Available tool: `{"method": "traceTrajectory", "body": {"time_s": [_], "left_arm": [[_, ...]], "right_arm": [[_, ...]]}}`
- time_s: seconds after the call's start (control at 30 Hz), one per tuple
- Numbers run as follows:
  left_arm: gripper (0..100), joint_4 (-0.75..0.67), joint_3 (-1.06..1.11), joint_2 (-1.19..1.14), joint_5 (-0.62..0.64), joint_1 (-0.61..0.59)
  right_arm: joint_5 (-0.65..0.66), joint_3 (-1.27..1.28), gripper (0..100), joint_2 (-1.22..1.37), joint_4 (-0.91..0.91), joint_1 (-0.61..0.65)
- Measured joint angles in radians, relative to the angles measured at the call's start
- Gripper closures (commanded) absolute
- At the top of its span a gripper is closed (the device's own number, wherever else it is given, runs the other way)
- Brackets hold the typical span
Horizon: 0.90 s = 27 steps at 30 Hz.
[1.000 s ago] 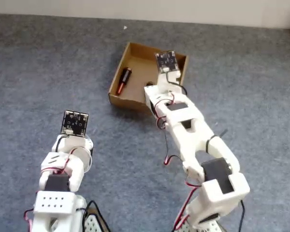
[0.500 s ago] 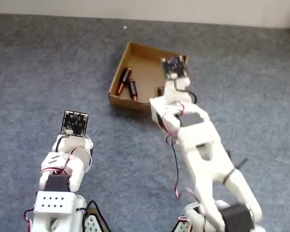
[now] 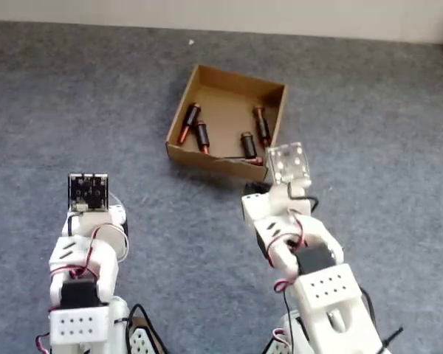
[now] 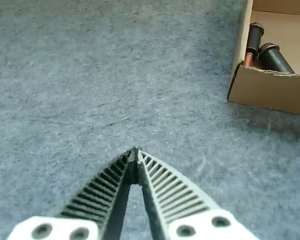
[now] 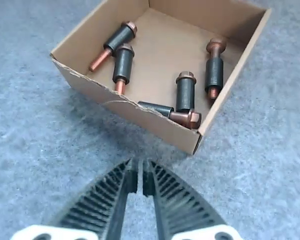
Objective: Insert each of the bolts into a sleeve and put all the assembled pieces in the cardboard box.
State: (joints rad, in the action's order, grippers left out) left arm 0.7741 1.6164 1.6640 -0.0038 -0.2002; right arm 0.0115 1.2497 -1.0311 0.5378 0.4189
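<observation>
The cardboard box (image 3: 207, 156) sits on the grey carpet at mid-table. Several bolts in black sleeves lie inside it, among them one along a side wall (image 5: 114, 42), one beside it (image 5: 122, 65) and one leaning in the near corner (image 5: 172, 114). My right gripper (image 5: 140, 167) is shut and empty, held over the carpet just short of the box's near wall (image 5: 125, 112). My left gripper (image 4: 135, 152) is shut and empty too, over bare carpet, with a corner of the box (image 4: 270, 90) and two assemblies (image 4: 255, 37) farther off.
Grey carpet surrounds the box on all sides. In the high view the left arm (image 3: 85, 251) stands at the near left and the right arm (image 3: 295, 243) at the near right, both drawn back from the box.
The right arm has drawn back from over the box to the carpet in front of it, uncovering the assemblies inside. The left arm has shifted slightly back and left.
</observation>
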Motion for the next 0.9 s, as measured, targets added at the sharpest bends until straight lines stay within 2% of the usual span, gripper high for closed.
{"method": "traceTrajectory", "body": {"time_s": [0.1, 0.17, 0.5, 0.7, 0.9], "left_arm": [[99, 0.103, 0.012, 0.130, 0.000, 0.000], [99, 0.124, 0.012, 0.121, 0.000, 0.000], [99, 0.133, 0.020, 0.147, 0.000, 0.000], [99, 0.133, 0.052, 0.149, 0.000, 0.081], [99, 0.133, 0.057, 0.147, 0.000, 0.101]], "right_arm": [[0.000, 0.048, 99.1, -0.078, 0.000, 0.000], [0.000, 0.081, 99.1, -0.121, 0.000, -0.008], [0.000, 0.350, 99.1, -0.393, 0.002, -0.041], [-0.002, 0.425, 99.1, -0.611, 0.006, -0.075], [-0.002, 0.425, 99.1, -0.772, 0.207, -0.110]]}}
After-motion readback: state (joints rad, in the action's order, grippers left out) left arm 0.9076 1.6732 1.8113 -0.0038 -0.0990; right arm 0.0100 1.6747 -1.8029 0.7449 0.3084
